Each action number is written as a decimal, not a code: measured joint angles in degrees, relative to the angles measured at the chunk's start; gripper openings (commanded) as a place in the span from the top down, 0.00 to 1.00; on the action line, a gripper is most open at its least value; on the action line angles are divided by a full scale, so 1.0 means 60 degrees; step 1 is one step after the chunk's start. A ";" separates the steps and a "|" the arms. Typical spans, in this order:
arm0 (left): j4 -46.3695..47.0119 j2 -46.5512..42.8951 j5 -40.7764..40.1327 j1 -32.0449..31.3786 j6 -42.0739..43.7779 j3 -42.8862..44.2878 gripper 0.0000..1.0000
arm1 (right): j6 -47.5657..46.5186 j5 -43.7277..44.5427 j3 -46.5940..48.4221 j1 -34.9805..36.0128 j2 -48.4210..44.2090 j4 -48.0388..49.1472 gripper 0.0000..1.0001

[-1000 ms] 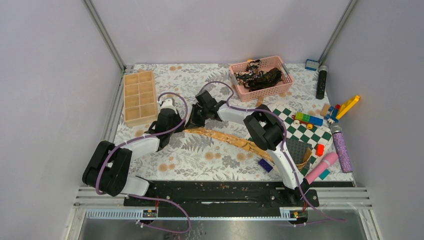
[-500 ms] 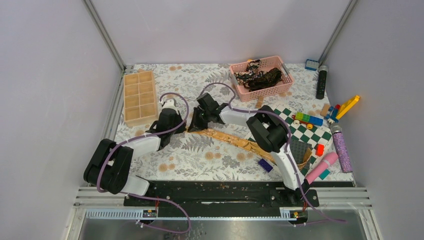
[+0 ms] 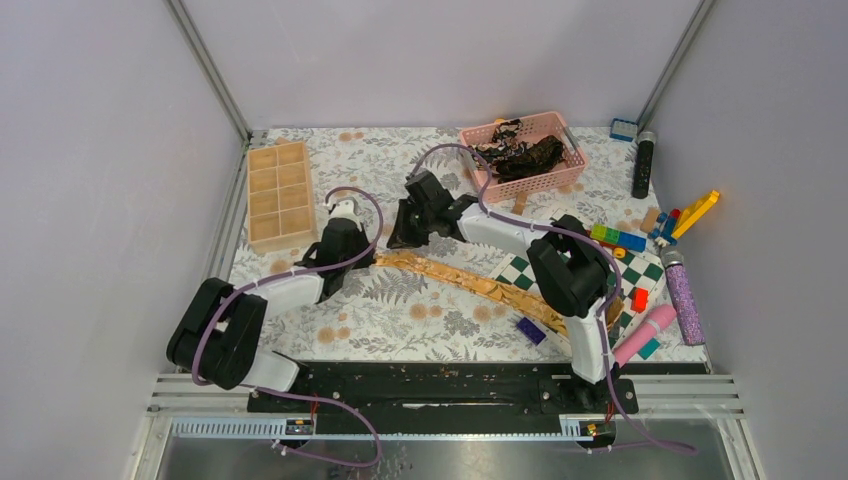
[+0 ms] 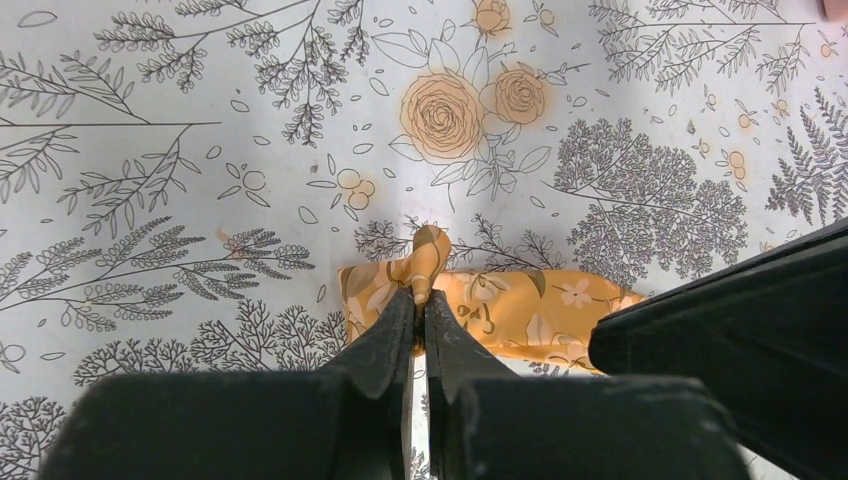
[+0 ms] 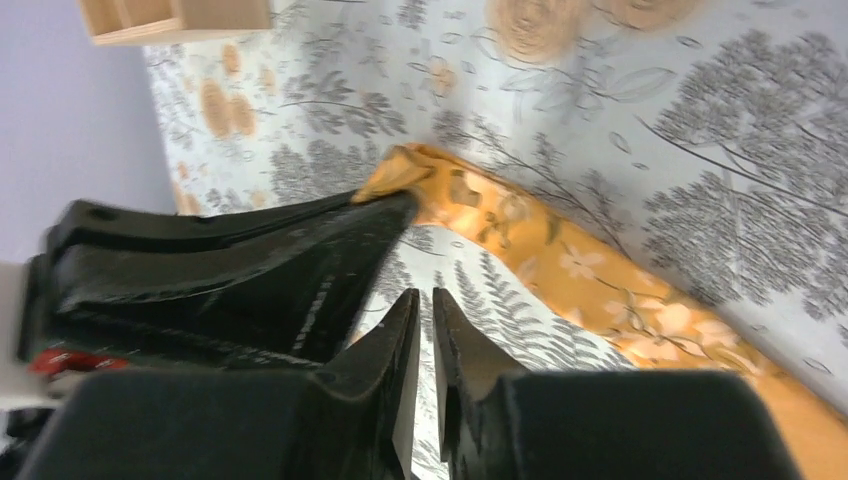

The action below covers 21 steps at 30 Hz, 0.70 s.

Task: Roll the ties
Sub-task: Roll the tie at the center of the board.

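Observation:
A golden-tan tie (image 3: 470, 283) lies stretched across the floral cloth, from the middle toward the checkered board. My left gripper (image 3: 352, 262) is shut on its narrow end, and the pinched fabric (image 4: 425, 262) bunches up between the pads. The rest of the tie (image 4: 530, 305) lies flat to the right. My right gripper (image 3: 402, 232) hovers just beyond that end, fingers (image 5: 455, 335) a narrow gap apart with nothing between them. The tie (image 5: 580, 275) passes to its right. Dark ties (image 3: 520, 155) are heaped in the pink basket (image 3: 525, 186).
A wooden compartment tray (image 3: 280, 195) stands at the far left. The green-and-white checkered board (image 3: 612, 275), toy bricks (image 3: 618, 238), a pink cylinder (image 3: 645, 335), a glittery purple tube (image 3: 684, 298) and a black remote (image 3: 644, 165) crowd the right side.
My right gripper has parted its fingers slightly, lifted and drawn back toward the far side. The left gripper still pinches the tie's end in much the same place.

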 measured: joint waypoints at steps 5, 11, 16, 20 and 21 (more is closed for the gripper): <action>-0.0044 -0.0302 -0.0302 -0.0087 0.0109 -0.0004 1.00 | -0.0015 0.0885 -0.0499 0.0000 -0.0160 -0.0794 0.89; 0.0091 -0.0408 -0.0652 -0.0120 0.0178 -0.0004 1.00 | -0.0200 0.1395 -0.0849 -0.0004 -0.0277 -0.1486 0.90; 0.0189 -0.0408 -0.0805 -0.0131 0.0280 -0.0004 1.00 | -0.0375 0.1384 -0.0827 -0.0004 -0.0244 -0.1519 0.90; 0.0852 -0.0412 -0.0947 -0.0138 0.0452 -0.0189 1.00 | -0.0474 0.1341 -0.0758 -0.0004 -0.0033 -0.1519 0.90; 0.1009 -0.0412 -0.0984 -0.0142 0.0481 -0.0277 1.00 | -0.0499 0.1330 -0.0739 -0.0004 0.0044 -0.1515 0.90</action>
